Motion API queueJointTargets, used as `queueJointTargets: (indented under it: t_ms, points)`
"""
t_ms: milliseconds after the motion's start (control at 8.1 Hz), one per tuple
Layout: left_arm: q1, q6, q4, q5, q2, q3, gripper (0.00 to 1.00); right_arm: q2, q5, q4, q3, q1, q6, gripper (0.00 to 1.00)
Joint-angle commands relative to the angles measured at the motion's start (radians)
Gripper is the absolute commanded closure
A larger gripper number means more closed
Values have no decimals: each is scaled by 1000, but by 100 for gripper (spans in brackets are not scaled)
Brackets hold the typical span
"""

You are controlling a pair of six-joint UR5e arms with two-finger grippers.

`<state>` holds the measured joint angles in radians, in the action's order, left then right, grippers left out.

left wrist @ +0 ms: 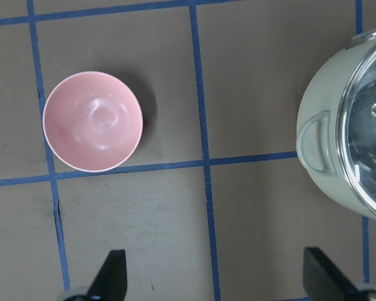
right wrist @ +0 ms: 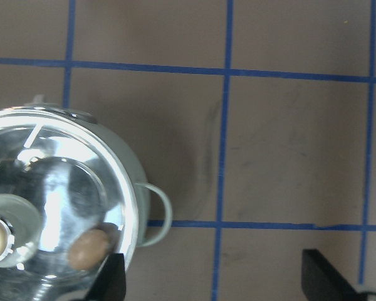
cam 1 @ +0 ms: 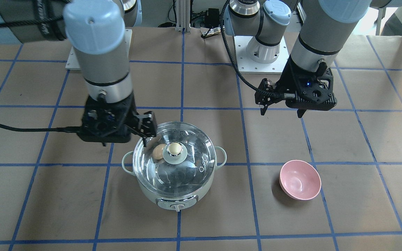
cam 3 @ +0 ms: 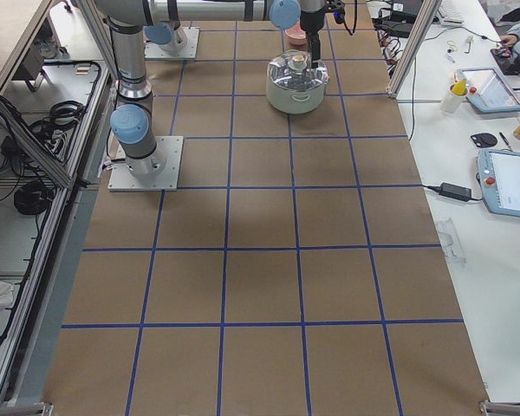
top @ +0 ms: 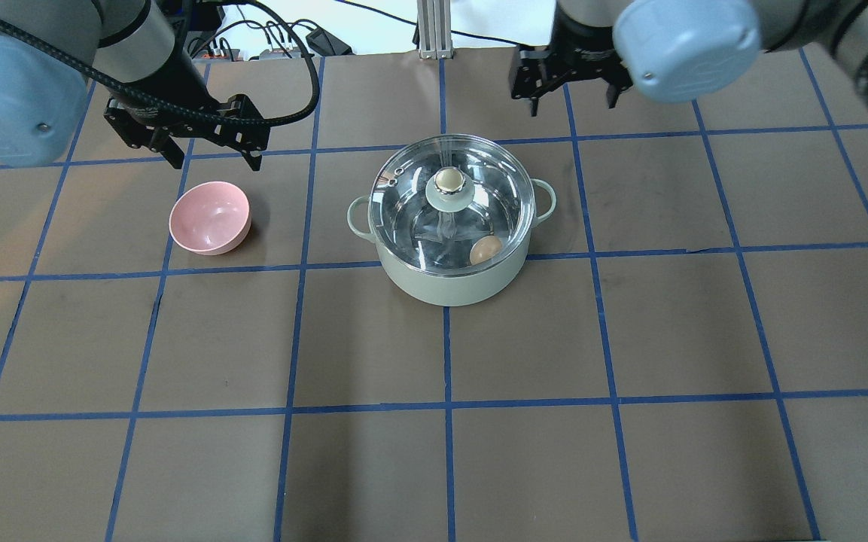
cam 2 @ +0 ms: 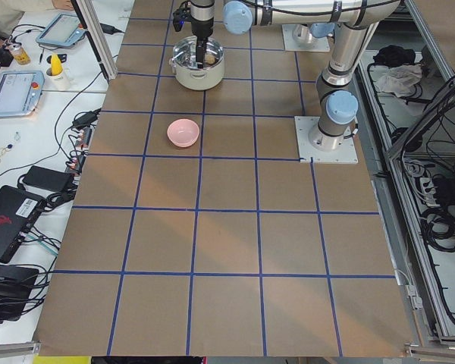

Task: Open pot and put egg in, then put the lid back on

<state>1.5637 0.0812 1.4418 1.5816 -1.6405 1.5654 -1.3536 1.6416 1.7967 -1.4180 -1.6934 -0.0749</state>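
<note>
The light was bright and even and came from above. The glass lid [top: 418,218], near the right claw [top: 571,102], had white shiny glare spots that washed out part of it. The pink bowl [top: 209,218], near the left claw [top: 215,159], threw a small soft dark shadow on the worktop [top: 434,452]. The big arm parts [top: 686,45] closest to the cameras looked blurry. In the wrist views the claw tips [left wrist: 109,276] were dark and fuzzy at the bottom edge. The side views were small and showed little detail.
</note>
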Motion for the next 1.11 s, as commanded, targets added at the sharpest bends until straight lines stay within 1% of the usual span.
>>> queueJointTargets:
  t_ms: [0, 247, 371, 494, 618, 988]
  points:
    - [-1, 0, 0, 1, 2, 2, 0, -126, 11, -129, -5, 155, 219, 0]
    - [1, 0, 0, 0, 2, 1, 0, -131, -2, -141, -6, 132, 199, 0]
    - [1, 0, 0, 0, 2, 1, 0, -145, -2, -158, -7, 97, 196, 0]
    - [-1, 0, 0, 0, 2, 1, 0, -145, -5, -155, -6, 56, 155, 0]
    - [-1, 0, 0, 1, 2, 1, 0, -145, -5, -154, -6, 40, 121, 0]
    - [1, 0, 0, 1, 2, 2, 0, -134, -6, -154, -7, 40, 121, 0]
